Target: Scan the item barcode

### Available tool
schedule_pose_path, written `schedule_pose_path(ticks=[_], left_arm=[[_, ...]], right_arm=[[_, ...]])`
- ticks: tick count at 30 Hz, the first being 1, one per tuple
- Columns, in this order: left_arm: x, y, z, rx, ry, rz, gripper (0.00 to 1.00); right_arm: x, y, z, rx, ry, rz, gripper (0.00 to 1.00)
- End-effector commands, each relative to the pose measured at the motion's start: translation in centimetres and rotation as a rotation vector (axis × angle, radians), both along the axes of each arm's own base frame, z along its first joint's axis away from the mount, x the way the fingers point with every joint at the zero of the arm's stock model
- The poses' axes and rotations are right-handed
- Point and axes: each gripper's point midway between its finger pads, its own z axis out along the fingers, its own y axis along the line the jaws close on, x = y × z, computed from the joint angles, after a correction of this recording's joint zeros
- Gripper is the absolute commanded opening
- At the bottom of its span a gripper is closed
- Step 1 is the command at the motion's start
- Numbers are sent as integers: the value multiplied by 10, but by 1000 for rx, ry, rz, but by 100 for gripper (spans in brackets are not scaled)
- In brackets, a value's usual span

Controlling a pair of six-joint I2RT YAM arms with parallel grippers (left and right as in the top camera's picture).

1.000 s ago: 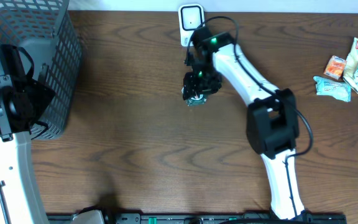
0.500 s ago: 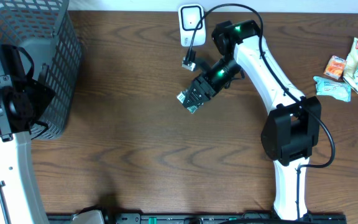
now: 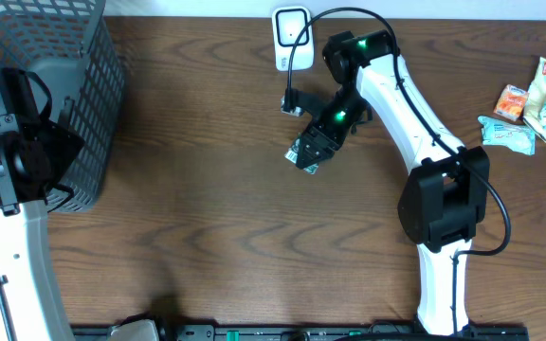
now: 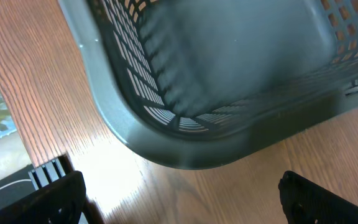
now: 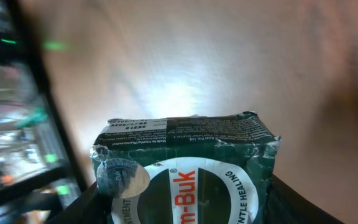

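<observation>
Since the frame a second ago, the right arm (image 3: 396,95) has swung its elbow outward. The right pincer (image 3: 315,144) and its carton (image 3: 304,157) have shifted from just below the scanner (image 3: 291,38) to a spot farther from it, over bare table (image 3: 207,218).

Materials: the carton is a small rectangular box of dark green card with crumpled corners. It carries a round white label with red lettering ending "-Buk", a shiny silver seal, and fine white print on its upper face, too small to read. The table is brown wood grain. The scanner is a white rounded-rectangular unit. The basket (image 3: 60,85) is grey plastic lattice with rounded corners.

Right pincer: the jaws stand partway apart and clamp the carton by its two sides. The scanner is near, toward the table's far edge. The snack packets (image 3: 538,104) lie well apart on the arm's outer side, and the basket is well apart on the other.

Left pincer (image 4: 182,202): the jaws are spread wide and hold nothing. The basket's corner is just beyond the fingertips (image 4: 58,196).

Views: only the right wrist view shows the label and print. Only the overhead view shows the scanner and packets. Only the left wrist view shows the basket's slotted wall close up.
</observation>
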Motion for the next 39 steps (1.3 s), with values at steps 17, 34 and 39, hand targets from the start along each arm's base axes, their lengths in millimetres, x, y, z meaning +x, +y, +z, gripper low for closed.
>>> schedule_pose_path(ticks=[17, 34, 39], left_arm=[[-3, 2, 1, 7, -5, 16, 98], [-3, 2, 1, 7, -5, 17, 98], [-3, 2, 1, 7, -5, 17, 98]], right_arm=[[45, -36, -94, -351, -182, -228, 53], [40, -40, -98, -381, -161, -261, 79], [35, -46, -99, -397, -164, -191, 89]])
